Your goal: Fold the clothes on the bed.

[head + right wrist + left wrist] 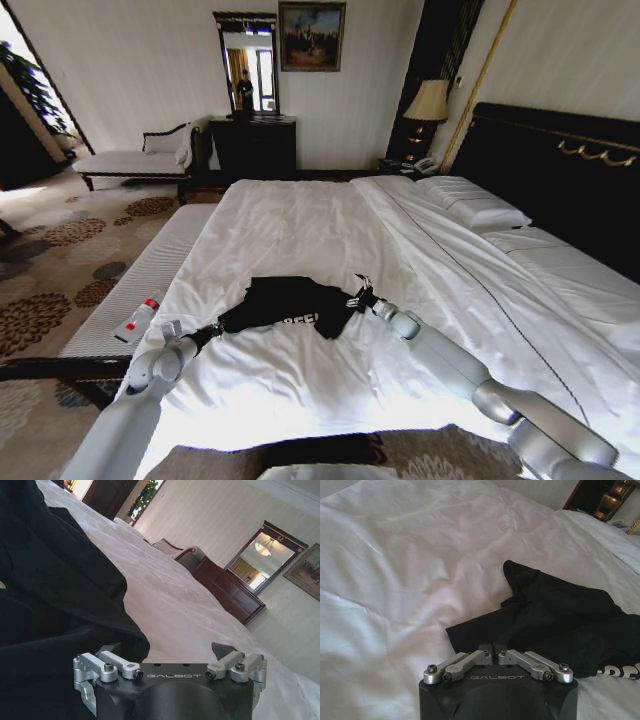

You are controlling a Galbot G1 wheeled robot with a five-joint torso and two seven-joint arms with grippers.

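Observation:
The clothes, one black T-shirt (285, 303), lie crumpled on the white bed (300, 215) near its closest edge, with white lettering showing along the lower hem. My left gripper (222, 325) is at the shirt's left edge. In the left wrist view that gripper (492, 649) is shut, its fingertips pinched on the edge of the black cloth (555, 625). My right gripper (358, 293) is at the shirt's right edge. In the right wrist view it (166, 651) stands open, and the black cloth (55, 595) lies against one finger.
A bottle (137, 318) lies on the striped bench (150, 265) along the bed's left side. Pillows (475, 205) and a dark headboard (560, 170) are at the right. A chaise (135, 160), dresser (253, 145) and lamp (428, 102) stand beyond.

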